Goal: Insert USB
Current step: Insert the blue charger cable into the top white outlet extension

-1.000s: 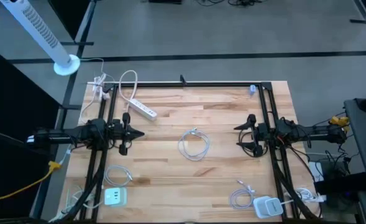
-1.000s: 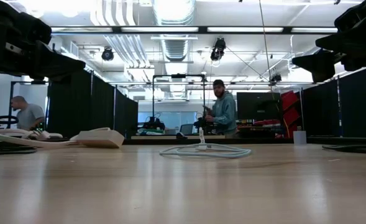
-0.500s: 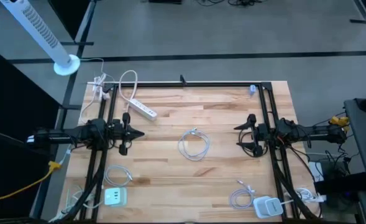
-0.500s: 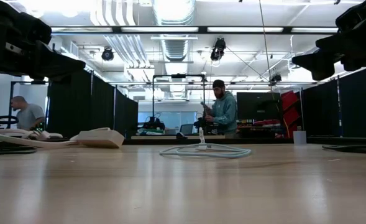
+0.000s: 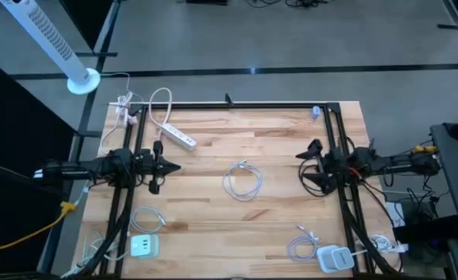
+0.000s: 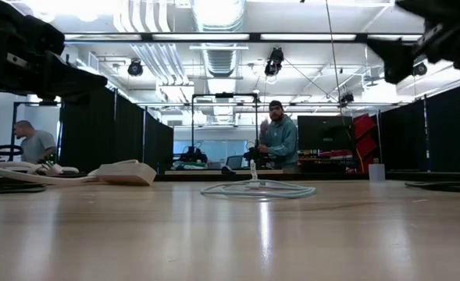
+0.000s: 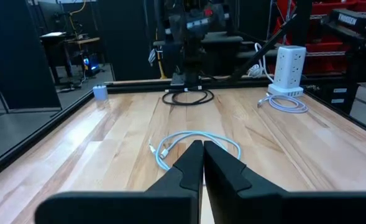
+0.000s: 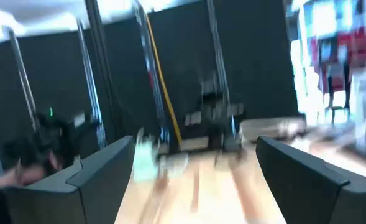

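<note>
A coiled white USB cable (image 5: 242,180) lies loose in the middle of the wooden table; it also shows in the low view (image 6: 257,188) and the left wrist view (image 7: 195,140). A white power strip (image 5: 180,137) lies flat at the far left. My left gripper (image 5: 174,166) hovers level at the table's left side, shut with nothing in it, its tips (image 7: 202,146) pointing at the coil. At the right side my right gripper (image 5: 305,166) stands open and empty above the table (image 8: 195,144), tilted upward.
A white charger (image 5: 144,246) with a cable coil (image 5: 147,220) sits at the near left. A white socket tower (image 5: 334,257) with another coil (image 5: 301,247) sits at the near right. Black frame rails (image 5: 244,104) edge the table. People stand in the room beyond.
My right gripper has tipped its fingers upward and rolled a little, staying open; in the low view its fingers have risen toward the picture's top. The cable has not moved.
</note>
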### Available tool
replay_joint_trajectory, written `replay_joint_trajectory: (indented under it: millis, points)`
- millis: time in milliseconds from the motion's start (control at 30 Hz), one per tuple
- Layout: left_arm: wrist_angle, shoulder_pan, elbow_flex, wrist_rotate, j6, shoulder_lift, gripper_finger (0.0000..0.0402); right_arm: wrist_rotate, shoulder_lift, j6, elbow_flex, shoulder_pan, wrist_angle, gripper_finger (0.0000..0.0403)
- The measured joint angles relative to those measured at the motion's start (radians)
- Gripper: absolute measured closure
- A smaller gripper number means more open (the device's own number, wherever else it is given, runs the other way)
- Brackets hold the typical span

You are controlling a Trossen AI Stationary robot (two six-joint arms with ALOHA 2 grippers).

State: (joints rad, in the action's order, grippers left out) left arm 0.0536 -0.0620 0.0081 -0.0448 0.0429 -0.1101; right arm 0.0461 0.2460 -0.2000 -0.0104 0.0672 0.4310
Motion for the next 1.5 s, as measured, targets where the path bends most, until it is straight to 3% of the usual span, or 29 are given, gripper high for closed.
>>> replay_joint_trajectory:
  millis: [167, 367, 500, 600, 700, 867, 1000, 1100, 1367, 1500]
  points:
    - [0.106, 0.001, 0.000, -0.002, -0.011, 0.000, 0.0400, 0.003, 0.264, -0.061, 0.000, 0.026, 0.040, 0.0080]
    - [0.256, 0.001, 0.000, -0.006, -0.034, 0.000, 0.0400, -0.009, 0.532, -0.116, 0.000, 0.027, 0.315, 0.0080]
    - [0.276, 0.001, 0.000, 0.011, 0.042, 0.000, 0.0400, -0.113, 0.676, -0.030, 0.000, 0.025, 0.564, 0.0080]
    - [0.279, 0.001, 0.000, 0.082, 0.068, 0.000, 0.0400, -0.219, 0.784, 0.039, -0.038, 0.024, 0.641, 0.0080]
    - [0.286, 0.002, 0.000, 0.079, -0.051, -0.009, 0.0400, -0.203, 0.913, 0.015, -0.145, 0.024, 0.630, 0.0080]
    - [0.259, 0.002, 0.000, -0.038, -0.175, -0.059, 0.0400, 0.065, 1.185, 0.023, -0.371, 0.030, 0.592, 0.0080]
    - [0.257, 0.003, 0.000, -0.046, -0.195, -0.130, 0.0400, 0.229, 1.368, 0.017, -0.509, 0.031, 0.589, 0.0080]
    - [0.258, 0.003, 0.000, -0.046, -0.196, -0.182, 0.0400, 0.337, 1.436, 0.043, -0.566, 0.013, 0.522, 0.0080]
    - [0.367, 0.001, 0.000, -0.016, -0.109, -0.281, 0.0400, 0.295, 1.412, -0.036, -0.630, -0.065, 0.168, 0.0080]
    - [0.414, 0.001, 0.000, -0.002, -0.074, -0.329, 0.0400, 0.215, 1.403, 0.153, -0.659, -0.098, 0.084, 0.0080]
